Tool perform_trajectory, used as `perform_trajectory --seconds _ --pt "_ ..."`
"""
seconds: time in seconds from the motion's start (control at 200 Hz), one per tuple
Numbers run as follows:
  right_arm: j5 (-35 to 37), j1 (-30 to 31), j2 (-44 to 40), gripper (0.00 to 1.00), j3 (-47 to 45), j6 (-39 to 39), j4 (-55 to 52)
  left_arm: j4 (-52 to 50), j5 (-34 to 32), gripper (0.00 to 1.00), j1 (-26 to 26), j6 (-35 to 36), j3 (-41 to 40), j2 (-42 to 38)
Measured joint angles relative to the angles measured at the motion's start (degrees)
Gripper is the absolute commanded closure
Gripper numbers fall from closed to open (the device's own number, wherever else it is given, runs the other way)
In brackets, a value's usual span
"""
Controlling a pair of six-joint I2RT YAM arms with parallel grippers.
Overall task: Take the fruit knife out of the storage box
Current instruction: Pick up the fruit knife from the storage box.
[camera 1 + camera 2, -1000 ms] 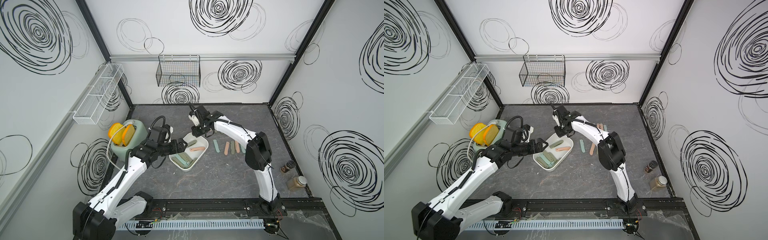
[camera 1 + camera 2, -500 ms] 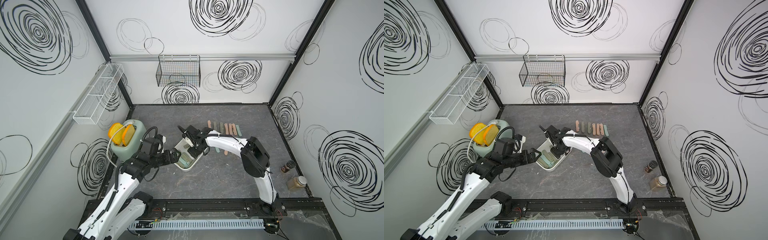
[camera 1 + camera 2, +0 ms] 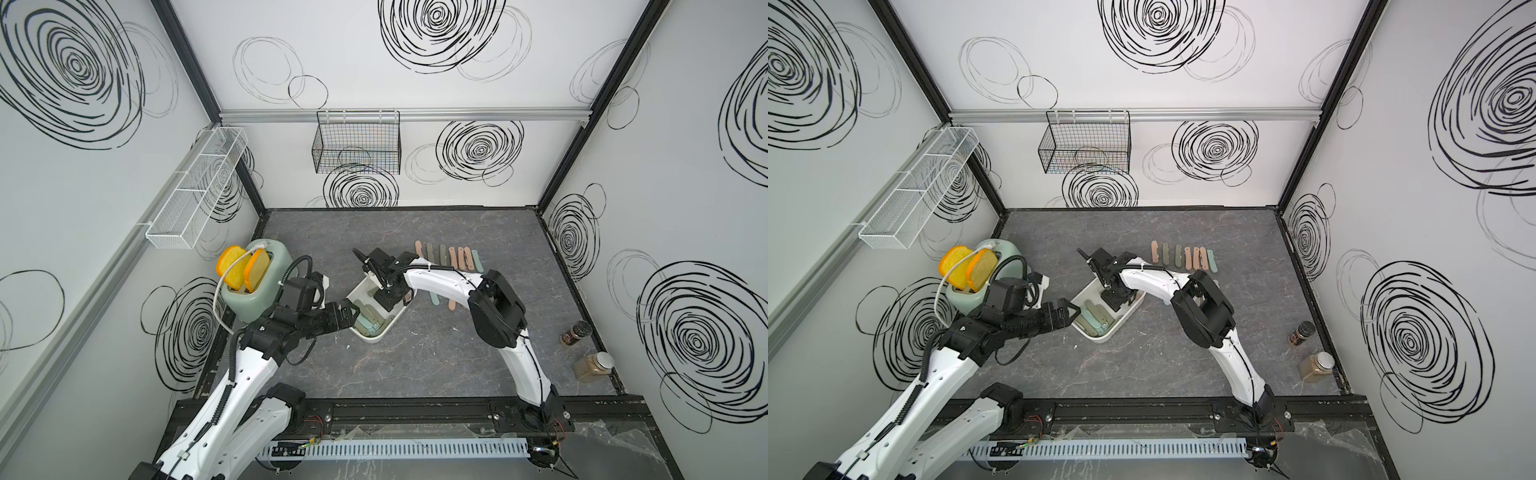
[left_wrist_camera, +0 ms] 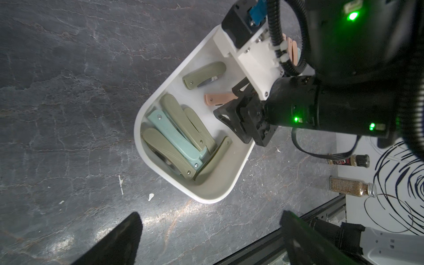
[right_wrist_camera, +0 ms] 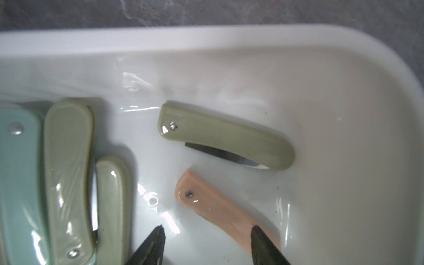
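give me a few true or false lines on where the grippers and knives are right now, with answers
1. The right gripper is down inside the storage box with its jaws apart. True.
2. The pink knife is lifted clear of the box. False: it lies on the box floor, one end by a finger of the right gripper, not clamped.
3. The left gripper holds an olive knife. False: it is open and empty, outside the box.
4. A row of folded knives lies on the table beyond the box. True.
5. The toaster has nothing in it. False: two bread slices stand in it.
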Motion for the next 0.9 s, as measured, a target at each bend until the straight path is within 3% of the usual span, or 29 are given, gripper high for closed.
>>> perform_trajectory --seconds 0.395,0.775,0.9 --pt "-3.2 -2.4 3.0 0.38 1.6 -0.4 0.0 0.0 0.0 0.02 0.2 0.6 0.0 0.9" --pt "-4.1 -2.3 4.5 0.85 4.0 -0.3 -0.1 0.0 0.0 0.02 0.2 0.9 0.0 1.8" --pt "-4.2 -2.3 5.2 0.88 5.2 0.0 -0.3 0.0 0.0 0.02 0.2 1.0 0.0 1.9"
